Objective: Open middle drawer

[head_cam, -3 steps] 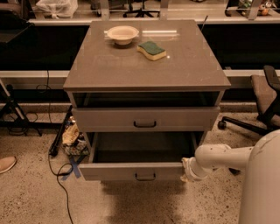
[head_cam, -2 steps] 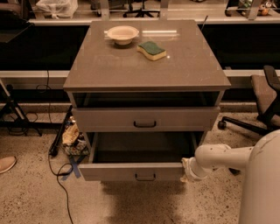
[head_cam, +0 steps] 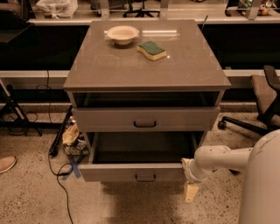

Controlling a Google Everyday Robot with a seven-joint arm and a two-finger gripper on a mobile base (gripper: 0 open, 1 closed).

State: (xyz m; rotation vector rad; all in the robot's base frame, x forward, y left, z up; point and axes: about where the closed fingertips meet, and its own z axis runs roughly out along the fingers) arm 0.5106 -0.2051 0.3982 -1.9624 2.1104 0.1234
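Gripper opened | gripper (head_cam: 189, 187) by open middle drawer (head_cam: 131, 173), state open | 1 bowl (head_cam: 122, 34), 1 sponge (head_cam: 152, 50)

An office is suggested by a wheeled chair (head_cam: 264, 99), long benches (head_cam: 197, 9) and floor cables (head_cam: 59, 177). The gripper (head_cam: 190, 191) is held beside the middle drawer (head_cam: 127, 173).

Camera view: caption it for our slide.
Middle drawer pulled open, pincer at its right front corner; bowl and sponge on cabinet top.

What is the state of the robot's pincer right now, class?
Pincer: open; it is at the right end of the pulled-out middle drawer's front.
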